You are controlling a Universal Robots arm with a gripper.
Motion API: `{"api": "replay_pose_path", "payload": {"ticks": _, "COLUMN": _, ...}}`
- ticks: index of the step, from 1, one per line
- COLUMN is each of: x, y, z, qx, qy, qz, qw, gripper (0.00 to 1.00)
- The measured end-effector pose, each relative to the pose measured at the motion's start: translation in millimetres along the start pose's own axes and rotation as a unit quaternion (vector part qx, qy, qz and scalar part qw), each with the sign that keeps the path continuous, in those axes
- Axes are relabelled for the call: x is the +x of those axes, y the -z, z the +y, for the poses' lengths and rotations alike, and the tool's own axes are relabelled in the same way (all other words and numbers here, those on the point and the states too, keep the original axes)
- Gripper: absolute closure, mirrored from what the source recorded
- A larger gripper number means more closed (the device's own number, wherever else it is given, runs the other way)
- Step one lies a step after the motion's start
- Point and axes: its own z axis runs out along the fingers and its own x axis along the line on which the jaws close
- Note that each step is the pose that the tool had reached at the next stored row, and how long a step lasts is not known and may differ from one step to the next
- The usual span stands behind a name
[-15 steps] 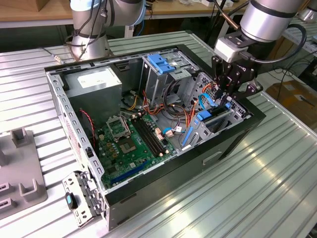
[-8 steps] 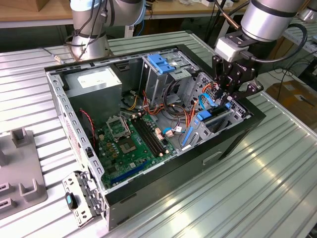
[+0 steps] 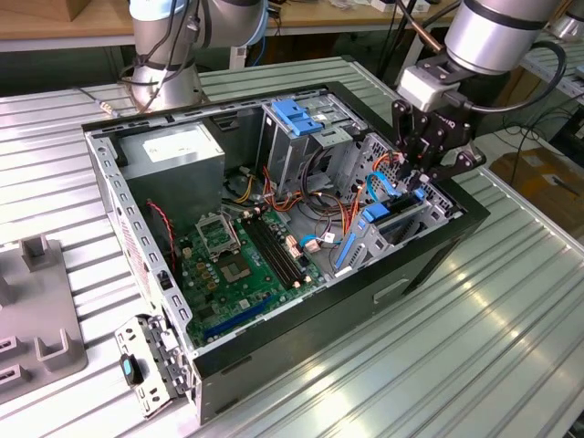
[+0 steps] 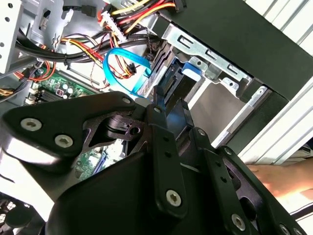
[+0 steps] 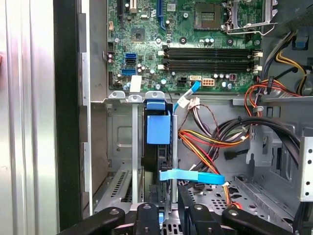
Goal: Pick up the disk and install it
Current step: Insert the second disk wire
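The fingers (image 5: 168,215) reach down into the open computer case (image 3: 429,265) at its end nearest the exterior view's right, over the drive bay (image 3: 388,228). In the first wrist view their two dark tips stand a little apart on either side of the upright edge of the disk (image 5: 157,147); whether they press on it or merely flank it, I cannot tell. In the second wrist view the black linkage of the gripper (image 4: 166,122) points at the same slot, where the dark body of the disk (image 4: 171,83) with its blue plastic rail sits between the metal walls of the bay.

The disk stands on edge inside the bay, a little away from the case wall, its blue rail and tab facing up toward the arm. A flat blue cable (image 5: 193,176) crosses just beside it, close to the fingertips, and a bundle of red, yellow and black wires (image 5: 215,137) loops through the case next to the bay.

Further along the case floor lies the green motherboard (image 3: 242,255), with its long memory slots and the processor socket. Beyond it, in the far corner, sits the grey power-supply box (image 3: 173,155), and beside that the metal drive cage with a blue latch (image 3: 297,114) on top. The case rests on a ribbed metal table (image 3: 493,365).
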Motion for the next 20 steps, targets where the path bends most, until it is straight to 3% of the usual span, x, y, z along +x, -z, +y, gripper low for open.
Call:
{"api": "replay_pose_path", "payload": {"ticks": 6, "x": -5.4, "y": 0.1, "z": -5.8, "qx": 0.0001, "qy": 0.005, "qz": -0.0003, "qw": 0.99999, "gripper": 0.70}}
{"api": "replay_pose_path", "payload": {"ticks": 15, "x": -6.8, "y": 14.6, "z": -7.3, "qx": 0.0001, "qy": 0.009, "qz": -0.0008, "qw": 0.99996, "gripper": 0.70}}
{"api": "replay_pose_path", "payload": {"ticks": 18, "x": -6.8, "y": 14.7, "z": -7.4, "qx": 0.0003, "qy": 0.029, "qz": -0.0013, "qw": 0.99958, "gripper": 0.70}}
{"api": "replay_pose_path", "payload": {"ticks": 20, "x": -6.8, "y": 14.3, "z": -7.3, "qx": 0.0008, "qy": 0.063, "qz": -0.0024, "qw": 0.99801, "gripper": 0.70}}
